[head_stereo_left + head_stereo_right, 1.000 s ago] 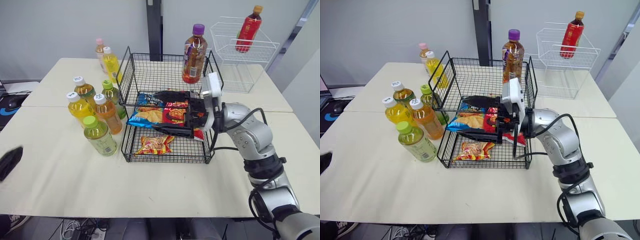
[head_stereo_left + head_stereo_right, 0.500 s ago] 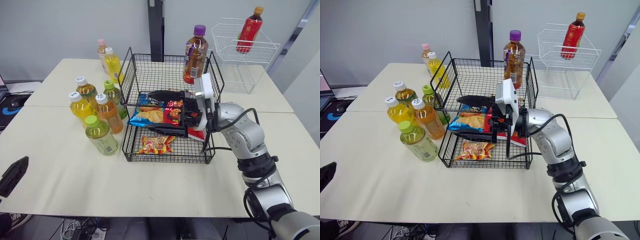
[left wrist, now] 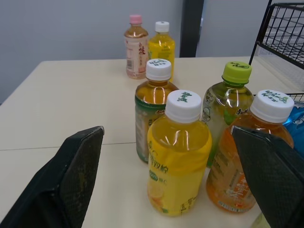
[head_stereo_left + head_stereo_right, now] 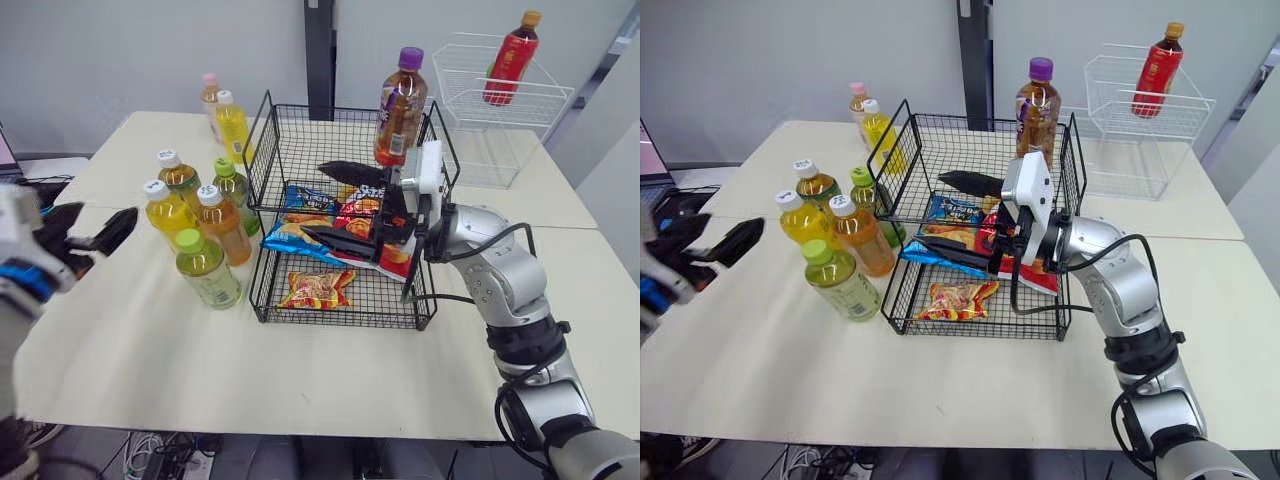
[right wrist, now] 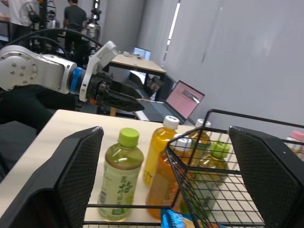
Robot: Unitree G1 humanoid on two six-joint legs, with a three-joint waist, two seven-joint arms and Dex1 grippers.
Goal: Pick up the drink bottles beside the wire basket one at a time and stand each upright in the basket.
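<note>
A black two-tier wire basket (image 4: pixel 296 141) stands mid-table. Left of it is a cluster of upright bottles: a yellow one (image 4: pixel 166 213), an orange one (image 4: pixel 224 224), a green one (image 4: pixel 206 270), a white-capped tea (image 4: pixel 178 176) and a green-capped one (image 4: pixel 232 187). Two more, pink-capped (image 4: pixel 210 93) and yellow (image 4: pixel 233 126), stand further back. A purple-capped bottle (image 4: pixel 401 108) is at the basket's far right corner; whether it is inside I cannot tell. My left gripper (image 4: pixel 92 228) is open, left of the cluster and level with the yellow bottle (image 3: pixel 179 152). My right gripper (image 4: pixel 345 206) is open and holds nothing, over the basket.
Snack packs lie in the black basket: blue chips (image 4: pixel 296 231) and a noodle pack (image 4: pixel 313 289). A white wire basket (image 4: pixel 520 96) holding a red bottle (image 4: pixel 511 58) stands at the back right. Bare table (image 4: pixel 300 370) lies in front. People (image 5: pixel 73 16) stand far off.
My left gripper has moved in sideways from the lower left edge and now faces the bottle cluster. The right gripper stays open over the basket. The camera has shifted a little.
</note>
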